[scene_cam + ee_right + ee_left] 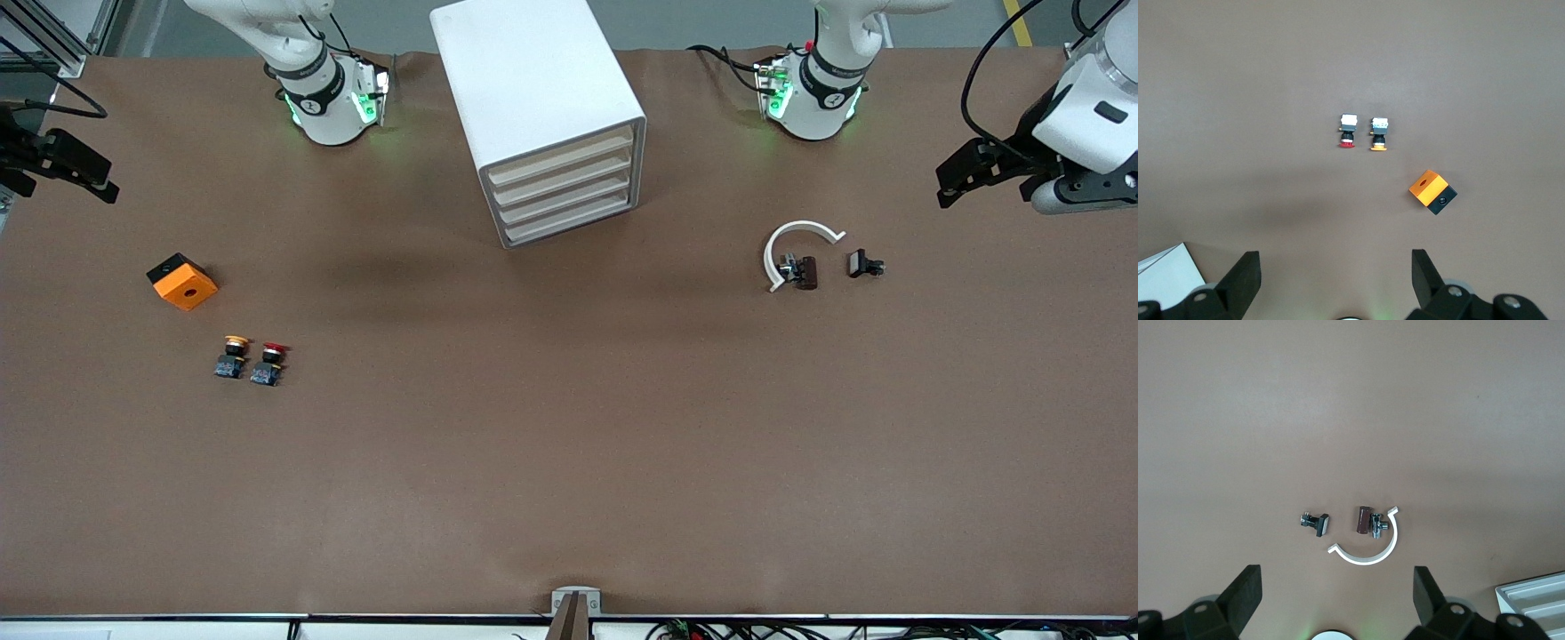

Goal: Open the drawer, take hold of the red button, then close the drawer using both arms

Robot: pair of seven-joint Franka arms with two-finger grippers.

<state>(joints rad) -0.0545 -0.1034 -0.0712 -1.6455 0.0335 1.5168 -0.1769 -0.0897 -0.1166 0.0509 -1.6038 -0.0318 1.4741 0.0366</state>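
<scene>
The white cabinet [533,98] stands mid-table near the arms' bases; its four beige drawers [564,188] are all shut. The red-capped button [269,362] lies on the table toward the right arm's end, beside a yellow-capped one [233,355]. It also shows in the right wrist view [1347,131]. My right gripper [67,164] hangs open and empty over the table's edge at the right arm's end [1335,267]. My left gripper [978,173] hangs open and empty over the left arm's end [1337,587].
An orange cube with a hole [182,281] lies near the buttons, farther from the front camera. Toward the left arm's end lie a white C-shaped ring [797,242], a brown valve piece [803,271] and a small black part [862,264].
</scene>
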